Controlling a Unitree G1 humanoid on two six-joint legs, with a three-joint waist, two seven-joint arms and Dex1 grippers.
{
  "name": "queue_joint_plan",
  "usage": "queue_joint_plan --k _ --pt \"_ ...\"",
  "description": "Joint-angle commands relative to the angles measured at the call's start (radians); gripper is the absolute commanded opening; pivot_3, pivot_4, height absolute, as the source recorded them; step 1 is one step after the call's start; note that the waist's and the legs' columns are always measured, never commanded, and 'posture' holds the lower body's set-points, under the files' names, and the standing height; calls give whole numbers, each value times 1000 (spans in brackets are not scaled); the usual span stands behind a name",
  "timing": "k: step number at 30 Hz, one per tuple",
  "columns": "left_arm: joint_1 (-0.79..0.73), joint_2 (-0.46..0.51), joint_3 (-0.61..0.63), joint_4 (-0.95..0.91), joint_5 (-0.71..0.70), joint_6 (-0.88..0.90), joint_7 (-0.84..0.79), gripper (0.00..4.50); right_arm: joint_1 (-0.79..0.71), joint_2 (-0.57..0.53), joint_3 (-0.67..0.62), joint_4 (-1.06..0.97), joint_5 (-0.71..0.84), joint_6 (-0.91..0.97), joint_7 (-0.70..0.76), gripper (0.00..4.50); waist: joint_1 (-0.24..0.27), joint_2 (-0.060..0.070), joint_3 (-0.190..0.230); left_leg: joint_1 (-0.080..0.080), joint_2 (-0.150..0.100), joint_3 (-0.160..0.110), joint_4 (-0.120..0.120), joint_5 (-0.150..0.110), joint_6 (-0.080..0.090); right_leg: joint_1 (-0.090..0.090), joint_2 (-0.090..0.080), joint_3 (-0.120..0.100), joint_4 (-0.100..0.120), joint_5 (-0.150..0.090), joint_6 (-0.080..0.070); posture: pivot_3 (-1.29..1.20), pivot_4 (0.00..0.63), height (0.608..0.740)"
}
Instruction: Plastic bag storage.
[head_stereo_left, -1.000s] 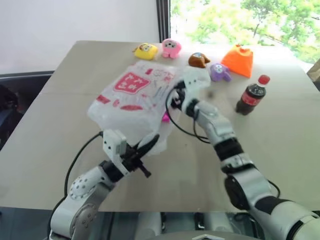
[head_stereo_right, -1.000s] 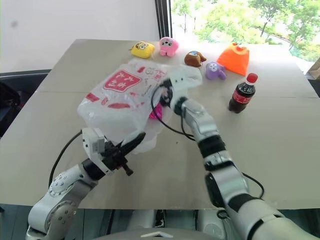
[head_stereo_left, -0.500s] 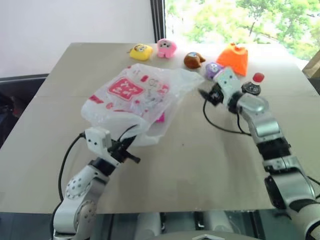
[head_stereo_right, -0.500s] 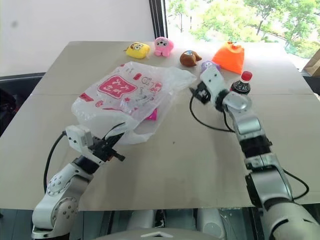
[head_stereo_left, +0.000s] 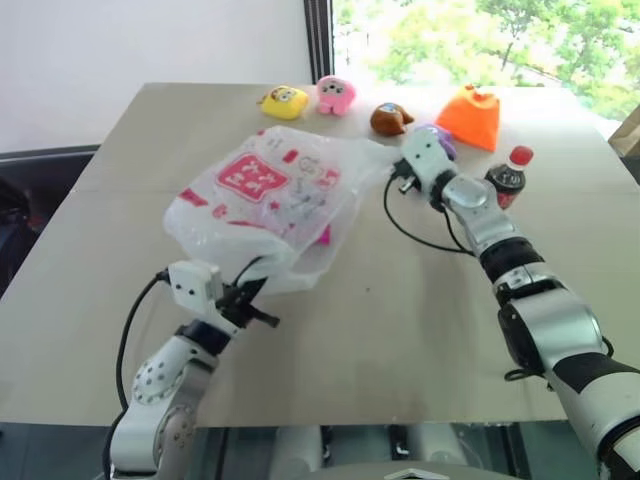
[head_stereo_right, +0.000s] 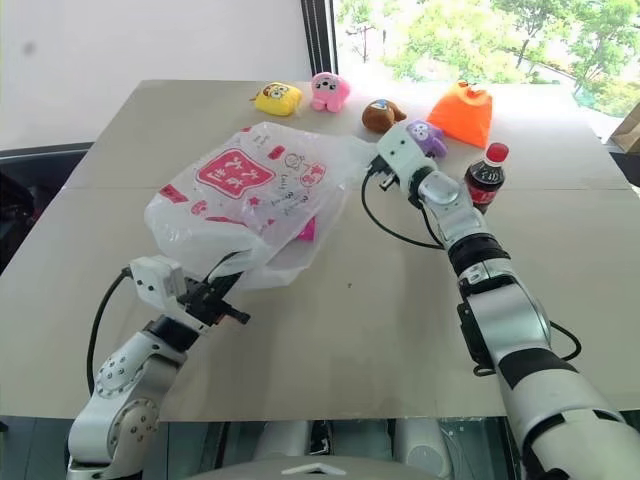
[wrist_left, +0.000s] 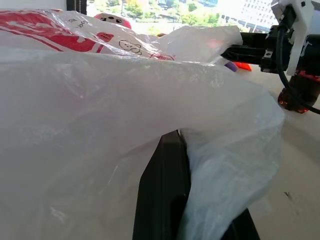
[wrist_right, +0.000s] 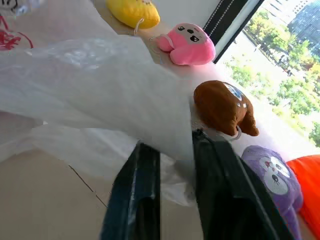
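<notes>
The plastic bag (head_stereo_left: 262, 205) mostly hides a pink packet (head_stereo_left: 322, 237).

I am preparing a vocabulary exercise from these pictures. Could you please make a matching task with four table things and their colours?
Things:
1. drawstring pouch
2. cola bottle cap
3. toy at the far left of the row
4. toy next to it

Colours:
a. pink
b. orange
c. yellow
d. red

Pairs: 1-b, 2-d, 3-c, 4-a
</notes>
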Motion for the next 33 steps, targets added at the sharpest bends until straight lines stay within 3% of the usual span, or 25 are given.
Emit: queue_joint_plan --k 1,12,16,20,21,22,26,33 --pt "-28 -5 20 19 30 -42 21 0 60 -27 -50 -184 57 67 33 50 1 0 0 0 0 0 0 0 0 0 0 0 0 0 0 0 150 740" --pt "-271 11 67 229 143 -100 113 0 407 -153 -164 -989 201 630 56 50 13 0 0 -1 0 0 0 0 0 0 0 -1 0 0 0 0 150 740" --pt "-315 17 83 267 152 -102 127 0 557 -230 -176 -1249 393 901 183 50 22 0 0 0 -1 0 0 0 0 0 0 -1 -1 0 0 0 150 740" --pt "-315 18 74 271 155 -100 112 0 635 -275 -197 -1335 459 962 212 1871 22 -1 0 0 -1 -1 0 0 0 0 0 -1 -1 0 0 0 150 740" --pt "-311 18 65 264 156 -100 105 0 656 -291 -211 -1350 485 963 238 1871 22 -1 0 0 -1 -1 0 0 0 0 0 -1 -1 0 0 0 150 740" --pt "-306 15 59 255 154 -97 101 0 681 -312 -224 -1364 511 962 271 2588 24 -1 0 0 -1 -1 0 0 0 0 0 0 -1 0 1 0 150 740" --pt "-292 5 41 221 148 -89 98 0 781 -406 -285 -1358 521 847 364 4364 30 -3 1 0 -2 -3 0 0 1 2 0 -2 -1 0 0 0 150 740" --pt "-292 -4 29 218 150 -88 101 0 666 -426 -436 -1220 499 704 258 4440 21 -5 2 2 -1 -3 1 0 1 2 1 1 0 0 1 0 150 740"
